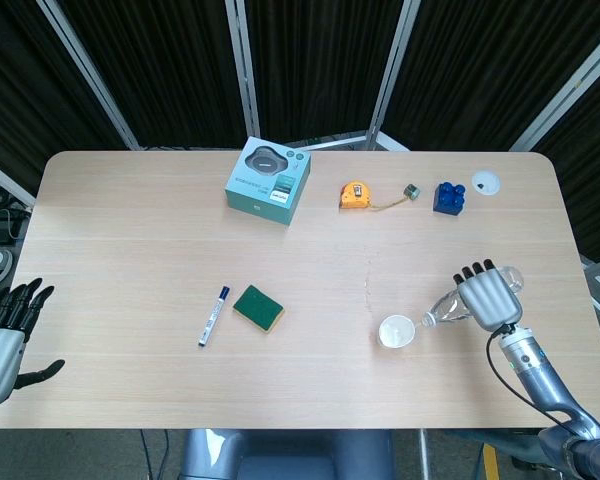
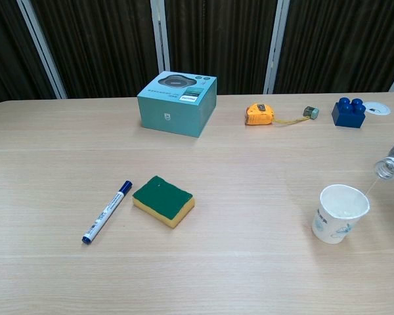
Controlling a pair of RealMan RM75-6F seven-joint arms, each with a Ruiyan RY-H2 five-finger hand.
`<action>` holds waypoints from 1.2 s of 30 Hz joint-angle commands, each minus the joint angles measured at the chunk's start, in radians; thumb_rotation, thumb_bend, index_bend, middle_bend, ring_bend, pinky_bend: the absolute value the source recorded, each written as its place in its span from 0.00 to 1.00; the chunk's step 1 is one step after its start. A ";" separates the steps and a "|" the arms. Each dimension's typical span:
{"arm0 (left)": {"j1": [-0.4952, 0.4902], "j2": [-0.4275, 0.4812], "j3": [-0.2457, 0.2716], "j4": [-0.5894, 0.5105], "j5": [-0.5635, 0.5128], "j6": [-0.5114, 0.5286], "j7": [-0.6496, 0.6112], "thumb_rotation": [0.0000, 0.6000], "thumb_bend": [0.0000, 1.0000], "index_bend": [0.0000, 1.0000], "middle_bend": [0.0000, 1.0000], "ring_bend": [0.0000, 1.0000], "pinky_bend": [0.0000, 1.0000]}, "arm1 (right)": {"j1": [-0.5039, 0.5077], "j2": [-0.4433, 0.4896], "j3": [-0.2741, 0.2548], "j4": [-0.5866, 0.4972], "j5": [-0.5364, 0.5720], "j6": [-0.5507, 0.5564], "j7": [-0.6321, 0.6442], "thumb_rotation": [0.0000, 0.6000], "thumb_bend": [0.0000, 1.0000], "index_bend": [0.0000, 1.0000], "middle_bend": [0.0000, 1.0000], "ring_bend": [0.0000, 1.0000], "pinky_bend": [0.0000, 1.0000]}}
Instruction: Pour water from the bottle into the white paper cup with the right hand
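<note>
A robot's right hand point(image 1: 489, 298) is gripping a clear bottle point(image 1: 446, 307) near the table's point(image 1: 130, 230) right front corner, its fingers wrapped over the bottle's body. The bottle is lying nearly on its side in the air, its long axis running left to right, with the open mouth pointing left and slightly down toward a white paper cup point(image 1: 396, 331). In the chest view only the bottle's neck point(image 2: 389, 167) is showing at the right edge, and a thin stream of water point(image 2: 370, 187) is falling from it into the cup point(image 2: 340, 212), just inside the right rim. The cup is standing upright on the table, just left of the bottle's mouth and below it.

The left hand point(image 1: 2, 335) is hanging off the table's left front edge — fingers spread, holding nothing.

Elsewhere on the table are lying a marker point(image 1: 213, 316), a green sponge point(image 1: 258, 307), a teal box point(image 1: 269, 181), an orange tape measure point(image 1: 355, 194), a blue block point(image 1: 449, 196) and a white disc point(image 1: 486, 183) — all well apart from the cup.
</note>
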 commanded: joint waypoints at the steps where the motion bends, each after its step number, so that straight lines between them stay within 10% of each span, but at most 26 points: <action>1: 0.000 0.000 0.000 0.000 -0.001 0.000 0.000 1.00 0.00 0.00 0.00 0.00 0.00 | 0.001 0.006 0.002 -0.017 0.003 -0.002 -0.013 1.00 0.53 0.55 0.66 0.60 0.49; 36: 0.001 0.004 -0.001 -0.004 -0.002 0.000 -0.001 1.00 0.00 0.00 0.00 0.00 0.00 | 0.000 0.010 0.002 -0.039 0.003 0.001 -0.056 1.00 0.53 0.56 0.66 0.60 0.49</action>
